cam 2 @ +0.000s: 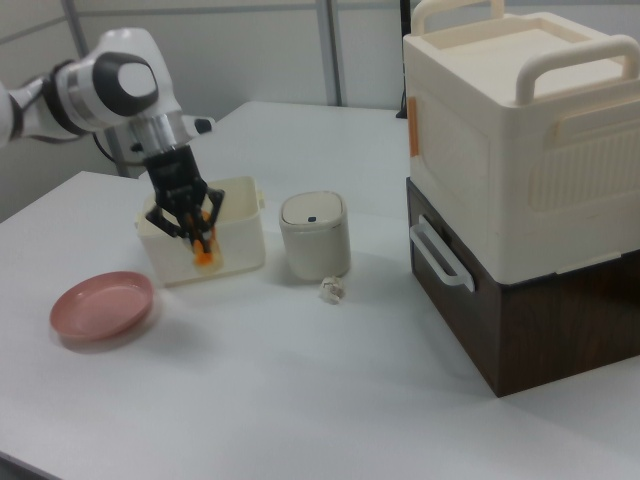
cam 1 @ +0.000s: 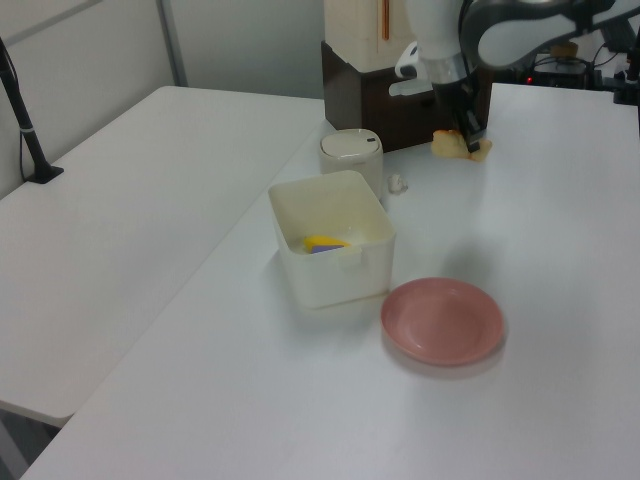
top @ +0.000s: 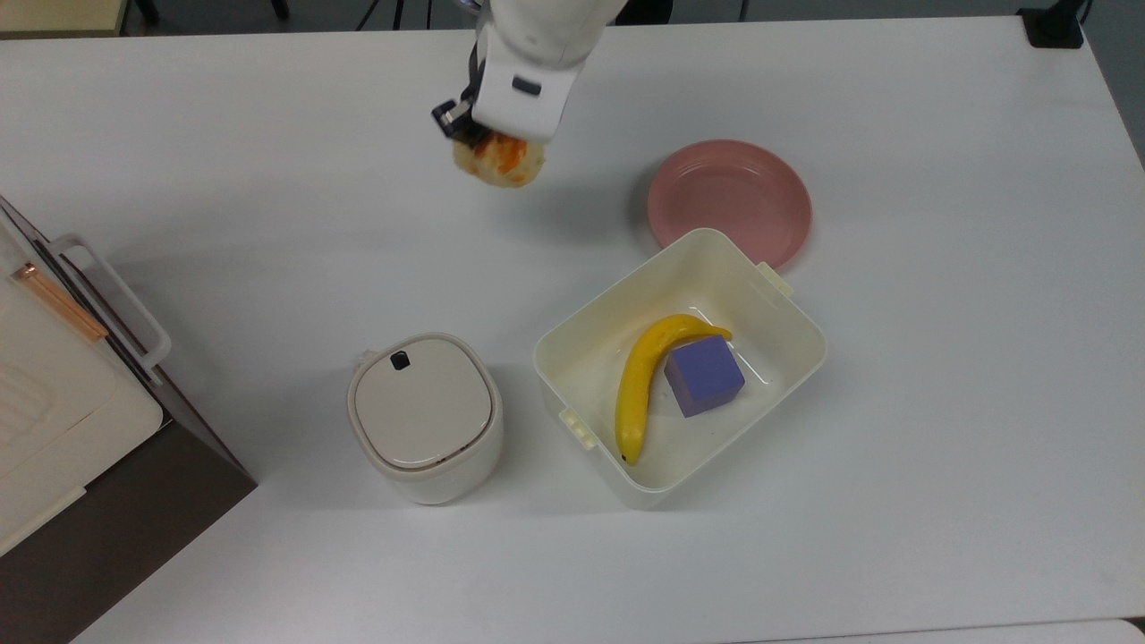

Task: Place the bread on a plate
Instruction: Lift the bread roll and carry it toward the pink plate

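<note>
Bread [top: 497, 162] in claw [cam 2: 196, 236], above table [top: 268, 179].

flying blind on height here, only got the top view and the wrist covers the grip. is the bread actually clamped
Observer: Yes. In the right view the gripper has a finger on each side of the bread.
Operator: is it off the table
Observer: Yes. In the left view it hangs in the air with bare table beneath it, not yet over the plate.
Operator: anything hidden near the canister
Observer: A small crumpled whitish scrap lies on the table beside the lidded canister.
</note>
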